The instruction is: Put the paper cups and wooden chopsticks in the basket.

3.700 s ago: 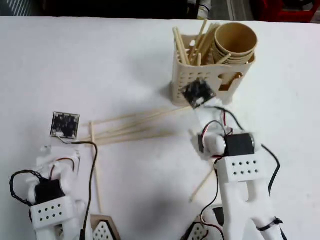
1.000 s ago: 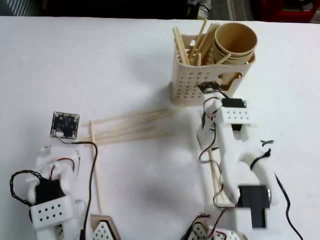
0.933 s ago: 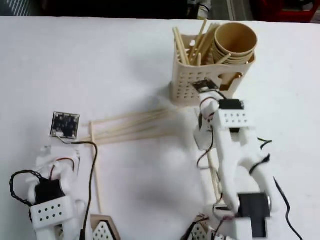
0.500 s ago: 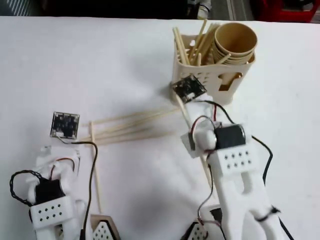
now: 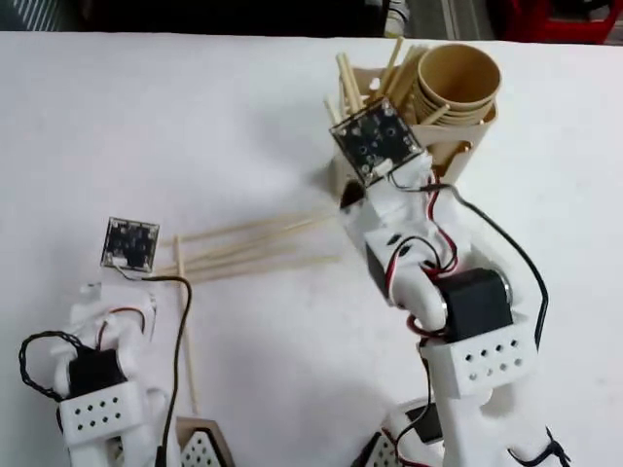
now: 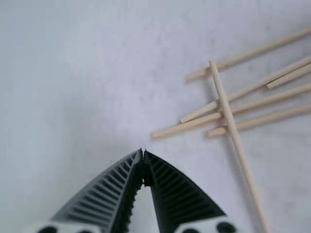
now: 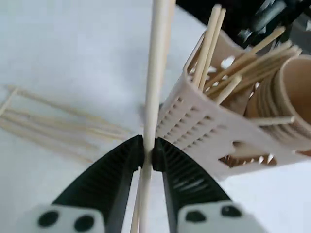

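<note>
Right gripper (image 7: 148, 147) clamped narrow on one upright wooden chopstick (image 7: 156, 68), beside basket (image 7: 192, 121). Left gripper (image 6: 143, 160) closed, empty, over tabletop (image 6: 73, 73).

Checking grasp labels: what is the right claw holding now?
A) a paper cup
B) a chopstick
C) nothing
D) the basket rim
B: the right claw is shut on a chopstick, which runs up between its fingers just beside the basket.
</note>
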Available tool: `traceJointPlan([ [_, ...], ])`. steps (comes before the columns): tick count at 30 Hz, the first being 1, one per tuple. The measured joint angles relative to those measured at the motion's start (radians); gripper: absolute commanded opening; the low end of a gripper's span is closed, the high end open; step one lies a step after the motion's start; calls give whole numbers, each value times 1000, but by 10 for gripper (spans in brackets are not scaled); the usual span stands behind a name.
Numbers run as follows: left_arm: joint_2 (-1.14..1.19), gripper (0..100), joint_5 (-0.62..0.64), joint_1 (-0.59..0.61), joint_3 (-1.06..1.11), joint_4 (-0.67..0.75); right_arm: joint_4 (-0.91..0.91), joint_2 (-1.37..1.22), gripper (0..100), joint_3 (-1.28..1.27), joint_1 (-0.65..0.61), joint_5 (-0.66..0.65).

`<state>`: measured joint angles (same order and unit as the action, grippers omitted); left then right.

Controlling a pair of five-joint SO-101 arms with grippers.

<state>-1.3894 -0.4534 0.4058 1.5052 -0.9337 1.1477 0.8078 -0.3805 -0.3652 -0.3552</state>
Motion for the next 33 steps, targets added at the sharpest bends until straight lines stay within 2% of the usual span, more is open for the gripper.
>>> traceJointPlan([
  [13, 0, 24, -6, 0, 0, 0, -626, -12, 19, 3, 2, 0],
  [20, 0, 24, -6, 0, 0, 0, -911, -189, 19, 3, 75, 2],
  [25, 0, 24, -6, 0, 0, 0, -1017, -354, 19, 3, 118, 2],
  [30, 0, 24, -6, 0, 0, 0, -1026, -488, 19, 3, 133, 2],
  [33, 0, 24, -6, 0, 0, 0, -1026, -539, 20, 3, 152, 58],
])
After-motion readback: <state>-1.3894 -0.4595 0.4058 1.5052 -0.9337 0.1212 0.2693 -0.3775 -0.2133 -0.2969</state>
